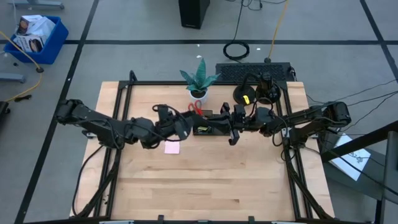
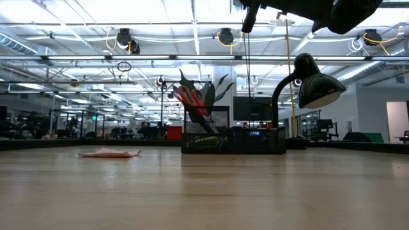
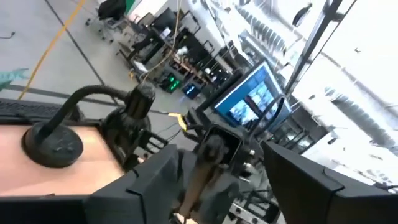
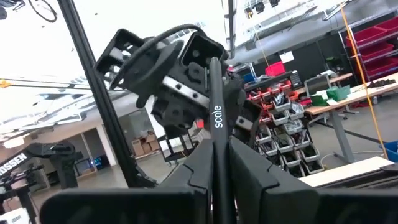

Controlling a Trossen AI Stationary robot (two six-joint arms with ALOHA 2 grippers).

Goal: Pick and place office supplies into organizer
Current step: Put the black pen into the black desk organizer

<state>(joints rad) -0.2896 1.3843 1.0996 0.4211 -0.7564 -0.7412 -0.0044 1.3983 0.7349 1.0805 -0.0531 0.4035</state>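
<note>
- From above, we see both dark arms meeting over the far middle of the wooden table, right at the black organizer.
- The right gripper hangs at the organizer's right end, its jaws closed on a black pen. In the right wrist view the pen stands up between the two fingers, white lettering on its barrel.
- The left gripper sits at the organizer's left end. Its fingers stand apart in the left wrist view; we cannot tell whether they hold anything.
- From table height, the mesh organizer rests upright on the table, and the red-handled scissors stick out of its tall left compartment.
- A pink sticky-note pad lies flat on the wood, just in front of the left gripper and apart from the organizer.
- Behind the organizer stand a potted plant, a black desk lamp and, beyond the table's far edge, a keyboard.
</note>
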